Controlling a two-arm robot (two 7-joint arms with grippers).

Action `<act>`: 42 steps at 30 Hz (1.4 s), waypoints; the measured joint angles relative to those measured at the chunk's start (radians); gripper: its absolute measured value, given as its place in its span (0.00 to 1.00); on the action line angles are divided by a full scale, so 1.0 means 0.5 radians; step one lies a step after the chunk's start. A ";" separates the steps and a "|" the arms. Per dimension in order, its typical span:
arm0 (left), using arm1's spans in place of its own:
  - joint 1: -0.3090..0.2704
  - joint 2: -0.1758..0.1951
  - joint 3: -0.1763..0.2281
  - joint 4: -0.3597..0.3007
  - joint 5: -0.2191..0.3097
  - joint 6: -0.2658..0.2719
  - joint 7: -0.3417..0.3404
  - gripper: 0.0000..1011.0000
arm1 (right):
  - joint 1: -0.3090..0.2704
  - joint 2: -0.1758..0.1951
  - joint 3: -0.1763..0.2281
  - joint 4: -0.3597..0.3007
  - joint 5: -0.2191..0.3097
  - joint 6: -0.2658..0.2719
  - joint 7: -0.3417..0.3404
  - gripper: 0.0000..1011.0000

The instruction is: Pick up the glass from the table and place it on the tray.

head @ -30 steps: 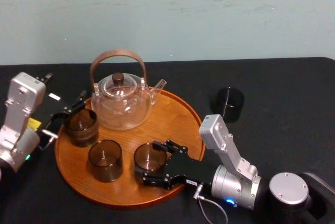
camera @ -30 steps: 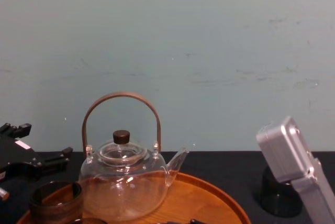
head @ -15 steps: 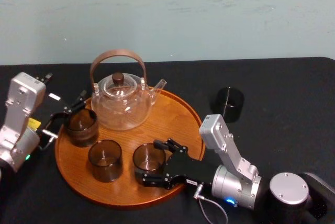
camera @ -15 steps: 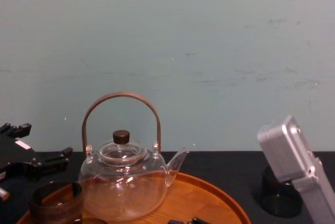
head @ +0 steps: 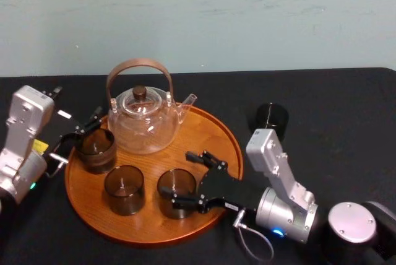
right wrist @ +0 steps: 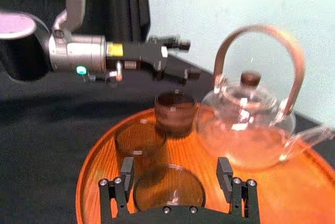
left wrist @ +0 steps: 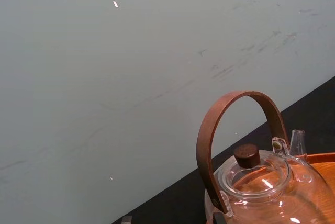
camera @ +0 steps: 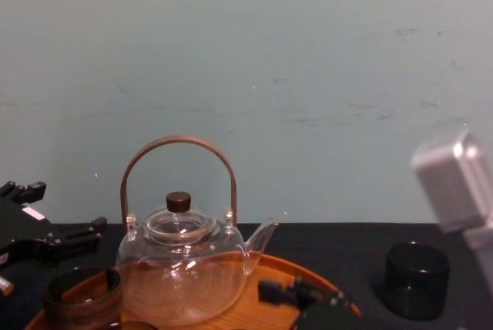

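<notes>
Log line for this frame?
stage: release | right end effector: open, straddling glass on tray | left end effector: open, at tray's left edge

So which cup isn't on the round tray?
The dark glass, standing alone on the black table right of the tray. The other three glasses sit on the tray by the teapot, with the right gripper open at the front one.

The tray (head: pixel 207 141) is orange-brown with a visible wood grain, and the three glasses (head: pixel 124 189) on it are smoky brown. The teapot (head: pixel 143 125) is clear, with a brown handle and a dark knob. The glass (head: pixel 271 121) on the black table (head: pixel 346 110) looks almost black.
</notes>
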 joint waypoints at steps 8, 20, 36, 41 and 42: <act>0.000 0.000 0.000 0.000 0.000 0.000 0.000 0.99 | -0.082 0.073 0.069 -0.205 -0.001 -0.076 -0.026 0.99; 0.000 0.000 0.000 0.000 0.000 0.000 0.000 0.99 | -0.240 0.176 0.254 -0.340 0.047 -0.116 -0.126 0.99; 0.000 0.000 0.000 0.000 0.000 0.000 0.000 0.99 | -0.605 0.296 0.645 -0.393 0.119 -0.167 -0.305 0.99; 0.000 0.000 0.000 0.000 0.000 0.000 0.000 0.99 | -0.647 0.293 0.697 -0.389 0.117 -0.167 -0.322 0.99; 0.000 0.000 0.000 0.000 0.000 0.000 0.000 0.99 | -0.654 0.289 0.714 -0.384 0.116 -0.164 -0.326 0.99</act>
